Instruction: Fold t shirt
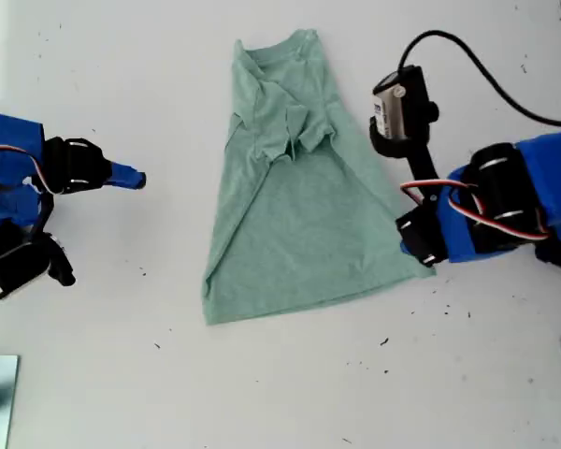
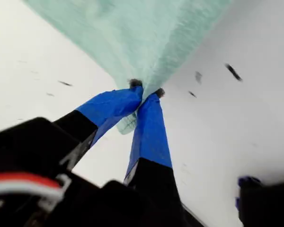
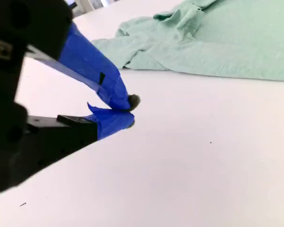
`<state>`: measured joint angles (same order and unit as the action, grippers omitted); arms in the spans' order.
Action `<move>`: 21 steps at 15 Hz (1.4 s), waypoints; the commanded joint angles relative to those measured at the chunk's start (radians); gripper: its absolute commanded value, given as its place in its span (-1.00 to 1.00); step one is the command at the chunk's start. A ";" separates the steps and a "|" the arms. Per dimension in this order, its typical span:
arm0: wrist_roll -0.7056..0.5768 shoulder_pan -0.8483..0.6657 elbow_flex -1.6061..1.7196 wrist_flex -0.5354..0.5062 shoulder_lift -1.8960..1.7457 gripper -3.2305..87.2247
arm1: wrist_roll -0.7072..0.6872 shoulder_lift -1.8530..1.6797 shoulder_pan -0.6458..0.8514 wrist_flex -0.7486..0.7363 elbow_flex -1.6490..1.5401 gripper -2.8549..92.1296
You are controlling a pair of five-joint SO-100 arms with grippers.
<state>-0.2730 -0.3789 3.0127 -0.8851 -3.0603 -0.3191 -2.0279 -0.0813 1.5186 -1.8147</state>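
Bench (image 1: 93, 374), white and speckled with small dark marks, fills the scene. On it lies the t shirt (image 1: 294, 201), pale sage green, neck toward the exterior view's top, hem toward the bottom. Both sleeves look already folded in over the chest, bunched near the collar, so the cloth narrows toward the neck and flares at the hem.

The step in hand seems to be a fold starting from a hem corner. The arm at the exterior view's right is bent low over the hem corner on that side; its wrist view shows my first hand (image 2: 146, 92) clenched on that corner of the shirt (image 2: 132, 38), cloth pinched between the blue-taped fingers. The next move probably calls for lifting this corner and carrying it inward toward the shirt's middle, keeping the pinch firm so the cloth does not slip; with one corner held, the hem may drag skewed.

My second hand (image 3: 128, 111), at the exterior view's left (image 1: 136, 178), hovers low over bare bench, well apart from the shirt (image 3: 217, 47), its blue tips closed together on nothing.
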 commanded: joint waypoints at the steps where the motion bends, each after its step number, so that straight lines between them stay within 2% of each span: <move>1: -0.009 0.009 -0.014 -0.011 -0.011 -0.93 | -0.031 0.198 -0.009 0.038 0.336 -0.95; 3: -0.009 0.009 -0.018 -0.015 -0.011 -0.93 | -0.017 0.499 0.008 0.064 0.698 -0.95; 4: -0.008 0.009 -0.018 -0.015 -0.012 -0.93 | -0.009 0.598 0.015 0.020 0.798 -0.95; 8: -0.009 0.006 -0.020 -0.017 -0.012 -0.93 | 0.049 0.663 0.049 -0.201 0.675 -0.95; 9: -0.009 0.006 -0.020 -0.017 -0.012 -0.93 | 0.051 0.687 0.051 -0.256 0.652 -0.87; 10: -0.009 0.006 -0.020 -0.017 -0.014 -0.93 | 0.038 0.703 0.043 -0.288 0.670 -0.57; 11: -0.006 0.011 -0.020 -0.018 -0.014 -0.93 | 0.012 0.681 0.026 -0.262 0.729 -0.39; 13: -0.003 0.018 -0.020 -0.020 -0.014 -0.93 | 0.020 0.543 -0.008 -0.064 0.830 -0.40; 15: -0.003 0.018 -0.020 -0.020 -0.014 -0.93 | 0.063 0.344 -0.026 0.160 0.801 -0.41; 17: -0.003 0.014 -0.020 -0.020 -0.014 -0.93 | 0.034 0.043 0.029 0.189 0.430 -0.61; 21: 0.003 0.018 -0.015 -0.015 -0.014 -0.93 | -0.126 -0.517 0.272 -0.087 -0.549 -0.88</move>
<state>-0.2730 -0.3789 3.0127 -0.8974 -3.0664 -0.4004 -2.3623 0.1258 1.5263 -2.0509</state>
